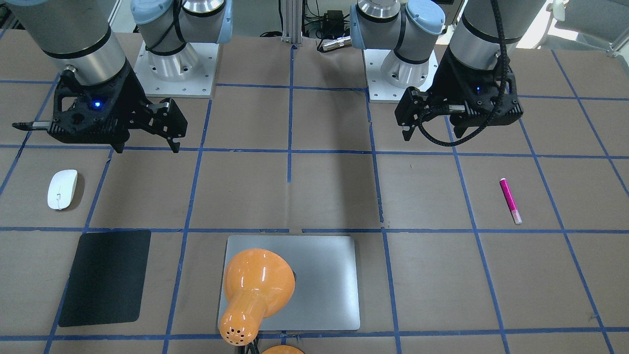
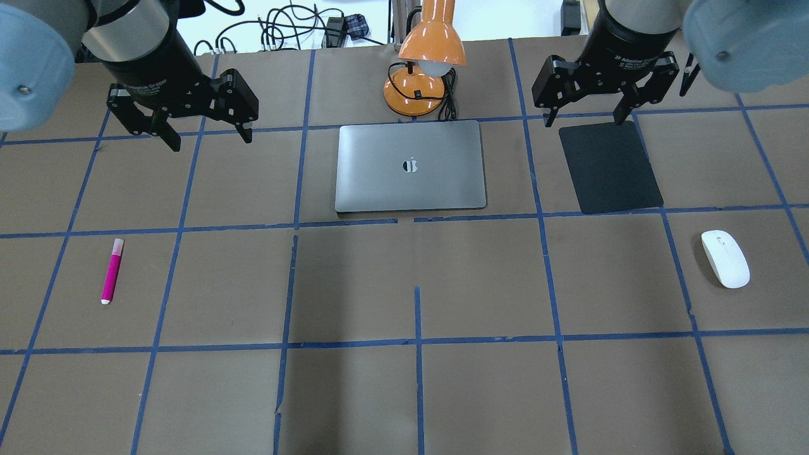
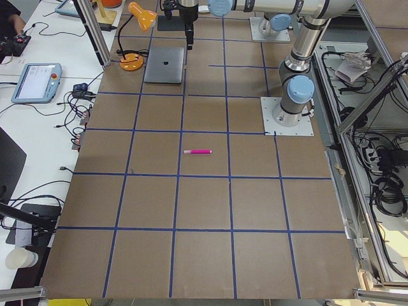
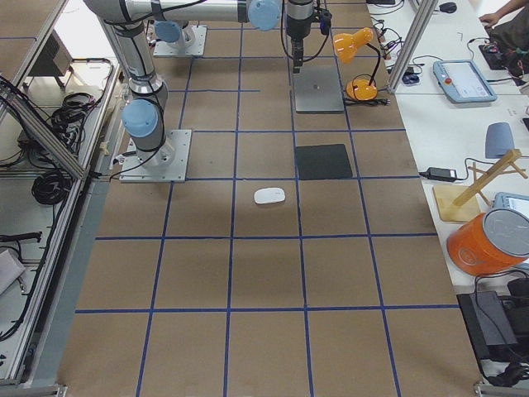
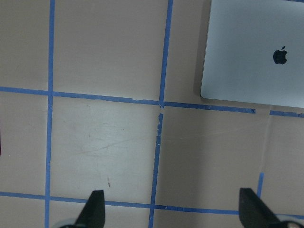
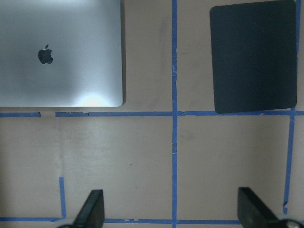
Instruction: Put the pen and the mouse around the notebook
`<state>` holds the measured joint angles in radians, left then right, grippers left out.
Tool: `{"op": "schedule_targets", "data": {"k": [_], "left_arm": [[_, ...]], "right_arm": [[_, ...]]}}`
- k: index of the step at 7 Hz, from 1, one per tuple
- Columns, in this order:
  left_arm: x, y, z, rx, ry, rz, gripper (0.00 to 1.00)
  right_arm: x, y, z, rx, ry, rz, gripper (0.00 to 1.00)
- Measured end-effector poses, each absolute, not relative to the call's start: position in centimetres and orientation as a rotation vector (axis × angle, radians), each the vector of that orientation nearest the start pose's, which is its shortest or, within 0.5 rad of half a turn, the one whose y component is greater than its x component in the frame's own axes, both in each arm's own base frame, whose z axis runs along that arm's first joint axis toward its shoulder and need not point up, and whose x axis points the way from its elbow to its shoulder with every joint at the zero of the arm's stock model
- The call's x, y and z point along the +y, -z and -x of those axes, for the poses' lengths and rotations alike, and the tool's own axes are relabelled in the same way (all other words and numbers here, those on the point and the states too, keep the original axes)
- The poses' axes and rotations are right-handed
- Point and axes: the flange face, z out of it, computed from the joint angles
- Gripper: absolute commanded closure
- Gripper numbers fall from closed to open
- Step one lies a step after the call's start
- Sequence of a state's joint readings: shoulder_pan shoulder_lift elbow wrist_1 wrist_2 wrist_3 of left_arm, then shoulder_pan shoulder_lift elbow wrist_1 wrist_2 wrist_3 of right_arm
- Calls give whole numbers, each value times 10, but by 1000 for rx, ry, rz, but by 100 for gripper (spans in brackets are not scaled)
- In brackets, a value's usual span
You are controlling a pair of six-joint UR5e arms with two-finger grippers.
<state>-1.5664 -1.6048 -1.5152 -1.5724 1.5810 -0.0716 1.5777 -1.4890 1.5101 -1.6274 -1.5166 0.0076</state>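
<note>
The magenta pen (image 2: 112, 270) lies on the brown table on my left side, but on the right in the front-facing view (image 1: 510, 200). On my right side rests the white mouse (image 2: 725, 258), upright and alone. The silver notebook (image 2: 379, 170) lies closed at the far middle; the lamp covers part of the notebook (image 1: 329, 290) in the front-facing view. My left gripper (image 2: 210, 139) hovers open and empty, left of the notebook and beyond the pen. Open and empty too, my right gripper (image 2: 586, 120) hangs short of the black mat. Each wrist view shows a corner of the notebook (image 5: 251, 52).
A black mat (image 2: 610, 167) lies right of the notebook, between it and the mouse. An orange desk lamp (image 2: 423, 69) stands just behind the notebook, its head over the lid. Blue tape lines grid the table. The arm bases (image 1: 177, 73) sit at the near edge.
</note>
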Motion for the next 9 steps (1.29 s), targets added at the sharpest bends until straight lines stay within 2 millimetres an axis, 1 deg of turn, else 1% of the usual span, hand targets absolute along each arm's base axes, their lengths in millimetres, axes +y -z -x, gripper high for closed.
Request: {"op": "schedule_targets", "data": {"k": [2,3,4,5,6,7,8,9], "left_arm": [[-508,-498,131,3127,32,106,0],[-508,-498,132,3128,33,105,0],[-507,-498,132,3129,33,104,0],[-506,-499,132,3128,35,104,0],[-505,-499,130,3127,33,101,0],[-506,-492,120,3118,12,81,0],[-513,-479,96,3097,-32,67,0],[-520,-455,54,3077,-86,74,0]], "right_arm": [[-529,-482,-143,3072,58,9,0],[-530,-480,-141,3082,62,10,0],[-532,-476,-131,3090,61,-12,0],[-535,-469,-106,3094,38,-55,0],[-535,-454,-65,3093,-4,-73,0],[-533,-435,-19,3101,-35,-39,0],[-527,-413,31,3119,-54,25,0],[-514,-381,81,3121,-77,81,0]]}}
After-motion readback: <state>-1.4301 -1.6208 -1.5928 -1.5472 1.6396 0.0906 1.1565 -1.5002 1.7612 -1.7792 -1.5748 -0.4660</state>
